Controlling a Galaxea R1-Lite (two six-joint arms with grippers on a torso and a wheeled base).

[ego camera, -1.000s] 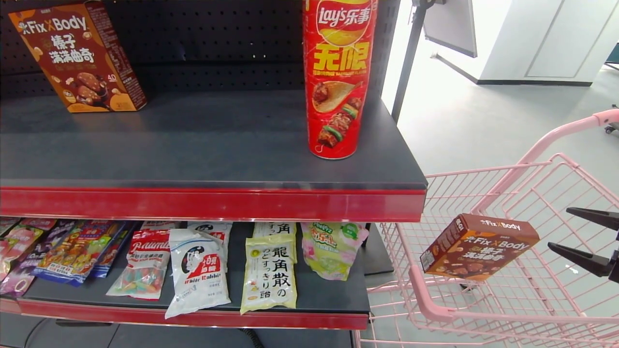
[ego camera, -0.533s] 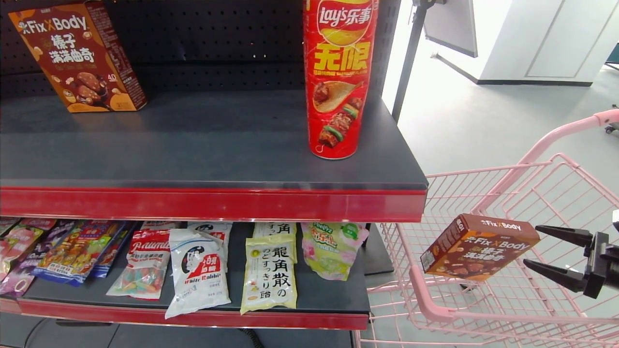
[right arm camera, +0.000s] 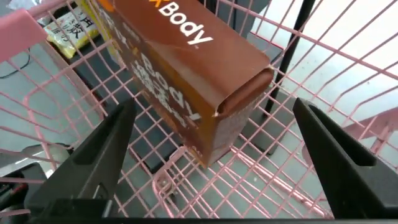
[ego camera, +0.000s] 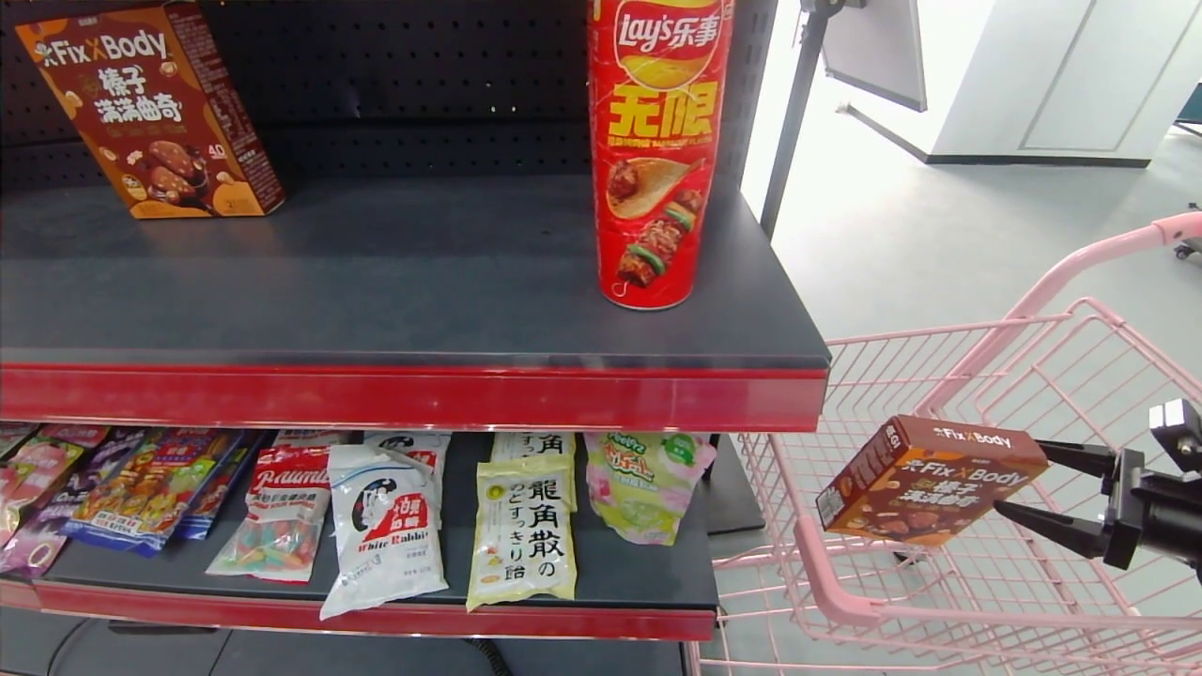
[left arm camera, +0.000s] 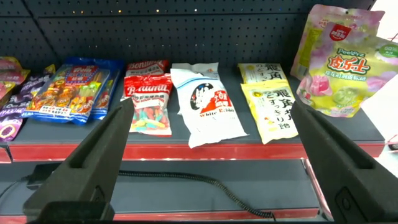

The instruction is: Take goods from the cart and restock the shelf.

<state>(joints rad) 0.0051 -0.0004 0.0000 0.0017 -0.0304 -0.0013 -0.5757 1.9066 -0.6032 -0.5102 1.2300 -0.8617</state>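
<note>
While the right gripper hangs with its two black fingers spread apart, the end of the brown cookie box sits just at their tips, not yet pinched. The box lies tilted in the pink wire cart, at the side nearest the shelf. I'd judge it a light, stiff carton with a glossy skin that could slip, and thin walls that would dent under a hard squeeze. Its end flap looks weak, so the fingers had better close across the two broad faces, a little in from that end. A matching box stands on the upper shelf. The left gripper, likewise spread, faces the snack bags below.
</note>
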